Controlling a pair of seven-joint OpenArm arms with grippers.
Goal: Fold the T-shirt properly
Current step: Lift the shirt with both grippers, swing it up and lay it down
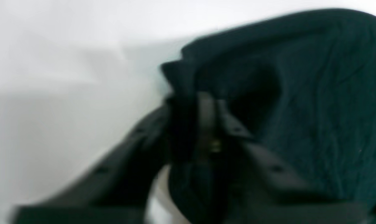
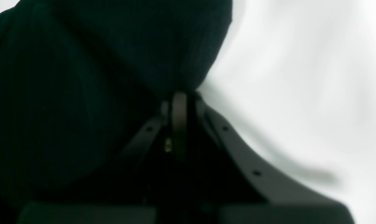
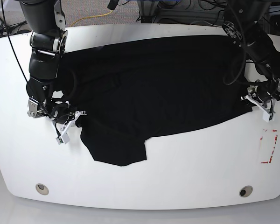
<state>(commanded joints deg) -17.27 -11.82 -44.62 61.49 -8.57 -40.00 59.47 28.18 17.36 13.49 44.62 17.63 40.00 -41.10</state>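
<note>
The black T-shirt (image 3: 154,88) lies spread across the white table (image 3: 186,177), plain side up; no graphic or text shows. One sleeve (image 3: 119,149) points toward the front edge. My left gripper (image 3: 249,100) is at the shirt's right edge, and in the left wrist view the left gripper (image 1: 188,102) is shut on a bunched fold of black fabric (image 1: 315,109). My right gripper (image 3: 78,119) is at the shirt's left edge, and in the right wrist view the right gripper (image 2: 179,98) is shut on the cloth (image 2: 82,77), which hangs over it.
A red-outlined rectangle (image 3: 267,145) is marked on the table at the right, near the left arm. Two round holes (image 3: 42,188) (image 3: 245,191) sit near the front edge. Cables (image 3: 93,18) lie behind the table.
</note>
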